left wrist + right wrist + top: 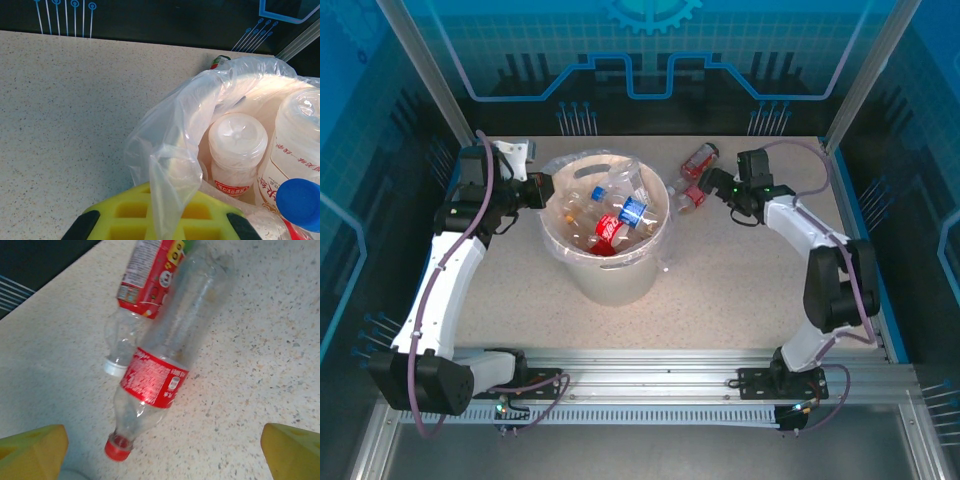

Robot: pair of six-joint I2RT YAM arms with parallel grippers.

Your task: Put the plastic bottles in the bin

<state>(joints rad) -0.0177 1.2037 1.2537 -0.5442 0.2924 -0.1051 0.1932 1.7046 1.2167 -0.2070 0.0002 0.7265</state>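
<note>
Right claw wide apart above two touching bottles; left claw, state unclear, at bin rim

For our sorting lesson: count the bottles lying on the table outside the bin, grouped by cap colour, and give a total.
Bottle with a red cap: 1
Bottle with a white cap: 1
Total: 2
</note>
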